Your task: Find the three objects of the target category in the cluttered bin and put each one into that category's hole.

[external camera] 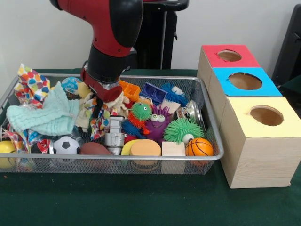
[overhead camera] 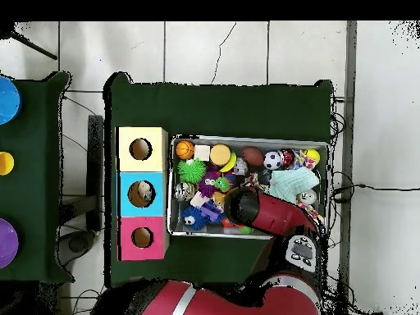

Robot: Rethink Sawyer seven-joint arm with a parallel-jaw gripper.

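Silver wire-mesh bin [external camera: 212, 136] crammed with toys, gripper [external camera: 114, 136] down among them, fingers' state impossible to tell, spiky green ball [external camera: 183, 129], smooth round hole [external camera: 229, 55] in the red-topped wooden box.

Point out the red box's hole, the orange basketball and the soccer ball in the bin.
hole [external camera: 229, 55], front view, the dark opening in the red top face.
orange basketball [external camera: 199, 147], front view, middle of the ball.
soccer ball [external camera: 67, 145], front view, its front face.
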